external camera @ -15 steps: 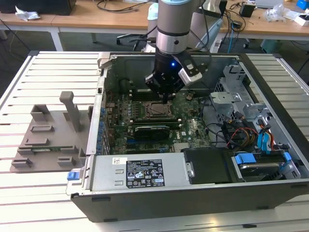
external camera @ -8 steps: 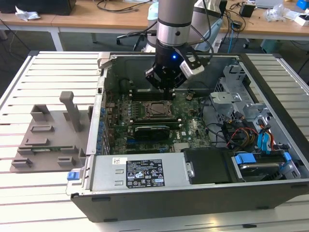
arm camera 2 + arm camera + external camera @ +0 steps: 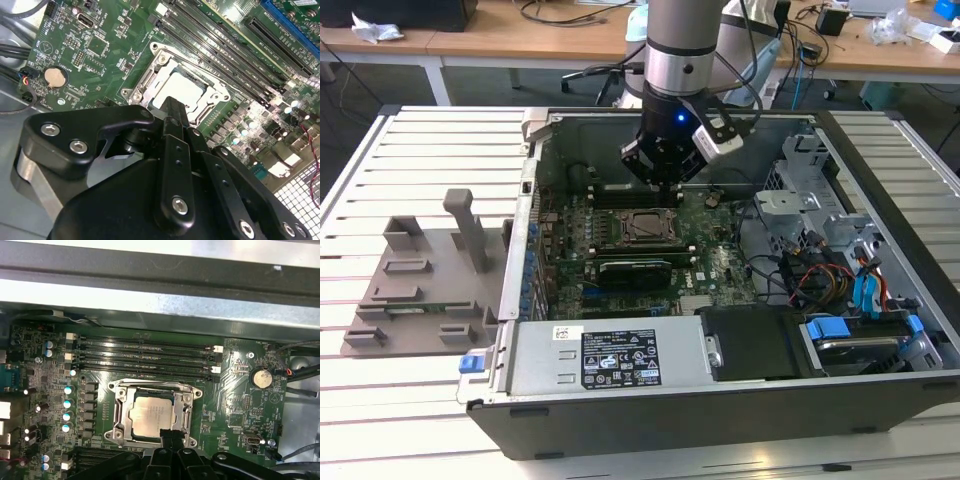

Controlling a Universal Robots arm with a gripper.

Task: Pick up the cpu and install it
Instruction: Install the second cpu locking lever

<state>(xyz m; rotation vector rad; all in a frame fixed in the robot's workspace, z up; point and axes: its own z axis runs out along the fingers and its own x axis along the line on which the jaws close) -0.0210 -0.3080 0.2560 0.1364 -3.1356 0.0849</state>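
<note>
my gripper (image 3: 665,172) hangs just over the middle of the green board (image 3: 720,262), inside the open computer case (image 3: 740,410). in both wrist views i see my black fingers (image 3: 169,436) pressed close together with no gap between them, and they hold nothing. their tip sits right at the edge of the cpu (image 3: 152,414), but i cannot tell if it touches. the cpu lies flat in its metal socket frame (image 3: 118,412), with its shiny grey top facing up, so it looks like it is already in its place. the frame's cover is down around it. i think the cpu is light, thin and stiff, and its smooth top would be slippery. the underside can be hurt very easily, so i judge the safe place to hold it is by two opposite side edges, kept level, and never pushed hard. next to the socket run long black memory slots (image 3: 145,354), and a round silver battery (image 3: 260,378) sits a bit off to the side. outside the case, on the exterior view's left, a grey tray with pegs (image 3: 425,290) rests on the white slatted table (image 3: 380,420).
</note>
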